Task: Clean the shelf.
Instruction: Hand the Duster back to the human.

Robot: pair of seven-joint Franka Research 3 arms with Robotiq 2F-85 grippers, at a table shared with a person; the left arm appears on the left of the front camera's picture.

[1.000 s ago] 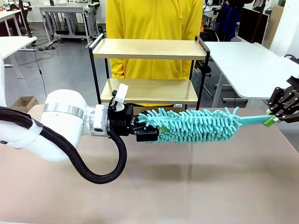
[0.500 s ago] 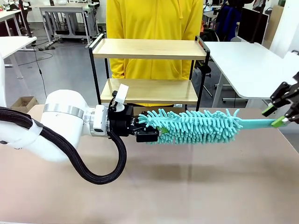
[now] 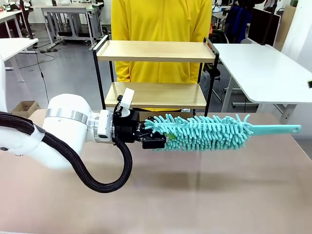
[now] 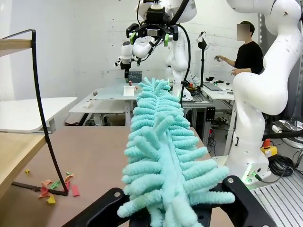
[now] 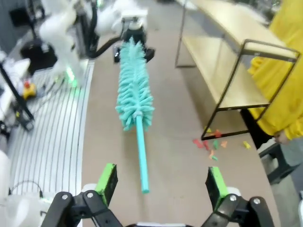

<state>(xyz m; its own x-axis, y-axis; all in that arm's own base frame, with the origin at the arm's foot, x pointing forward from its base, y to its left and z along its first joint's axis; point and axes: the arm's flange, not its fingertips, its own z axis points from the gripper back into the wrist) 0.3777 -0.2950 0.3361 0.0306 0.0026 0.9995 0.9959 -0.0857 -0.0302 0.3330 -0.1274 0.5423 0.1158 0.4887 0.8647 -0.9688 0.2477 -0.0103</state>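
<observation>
I read no print or labels anywhere. Nearest me in the front view, my left arm lies level across the brown tabletop (image 3: 204, 195) from the left, and its black left gripper (image 3: 163, 139) is clamped on the bushy end of a teal chenille-fingered duster (image 3: 200, 131) held horizontal above the table, its thin teal plastic handle (image 3: 278, 128) pointing right, free of any grip; the gripper's green pads are partly buried in the fibres, so I can make out only a bit of green there. From the right wrist camera, my right gripper (image 5: 161, 182) hangs above the handle's tip with its green-padded fingers (image 5: 108, 182) spread wide, holding nothing. Beyond the duster, at the table's far edge, stands the small two-tier shelf of light wooden boards in a thin black metal frame (image 3: 156, 51). Small coloured paper scraps (image 5: 215, 144) lie on the table by its foot, too small to tell apart. Behind it stands a person in a yellow top (image 3: 161, 19), cut off by the frame's top.
</observation>
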